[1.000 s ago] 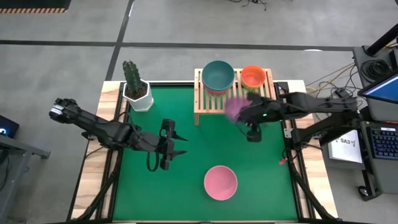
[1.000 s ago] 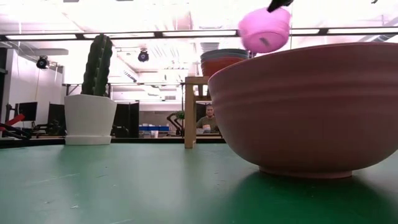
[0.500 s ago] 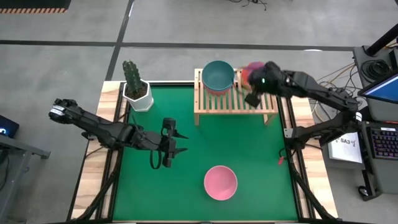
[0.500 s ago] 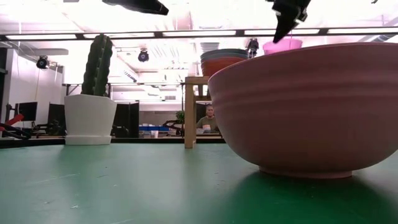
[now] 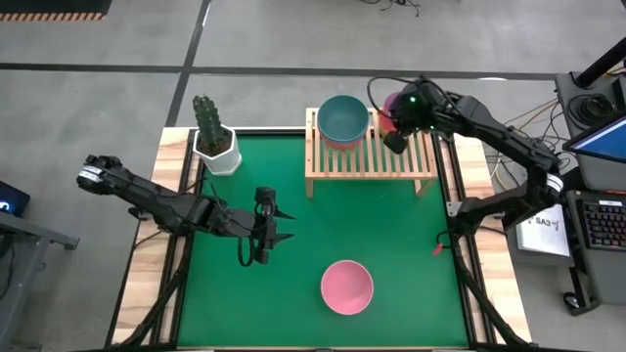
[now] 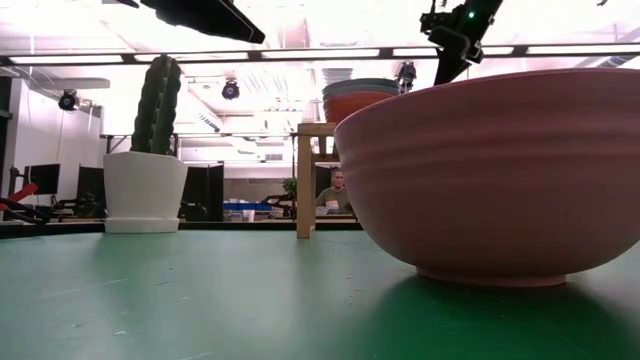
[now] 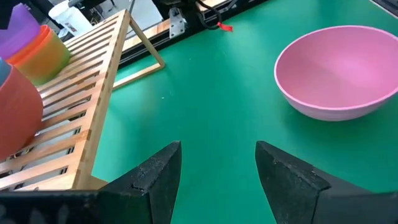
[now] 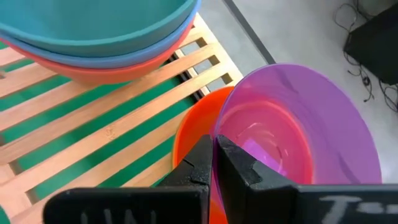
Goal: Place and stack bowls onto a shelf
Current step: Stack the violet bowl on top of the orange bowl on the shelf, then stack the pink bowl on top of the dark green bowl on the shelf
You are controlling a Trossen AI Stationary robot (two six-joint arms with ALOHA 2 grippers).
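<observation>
My right gripper (image 5: 394,122) is over the right end of the slatted wooden shelf (image 5: 367,156), shut on the small purple bowl (image 8: 292,130). That bowl sits in the orange bowl (image 8: 193,134). At the shelf's left end the teal bowl (image 5: 342,117) is nested in a red-pink bowl (image 8: 112,68). The large pink bowl (image 5: 347,286) stands on its base on the green mat near the table's near edge. My left gripper (image 7: 217,158) is open above the mat, left of centre, touching nothing. My right gripper pinches the purple bowl's rim (image 8: 216,138) on the side nearest its wrist camera. One finger (image 8: 239,165) is inside the bowl and the other outside. The fingers slant down at it from above. The bowl sits tilted, its lower part inside the orange bowl.
A cactus in a white pot (image 5: 215,137) stands at the mat's far left corner. Bare green mat lies between the shelf and the pink bowl. In the low view the pink bowl (image 6: 490,170) fills the foreground, and a person shows in the room beyond.
My right gripper has carried the purple bowl from above the mat just in front of the shelf toward the far edge, over the shelf's right end. The bowl, only a little tilted before, has come down into the orange bowl. The gripper has stayed shut on it.
</observation>
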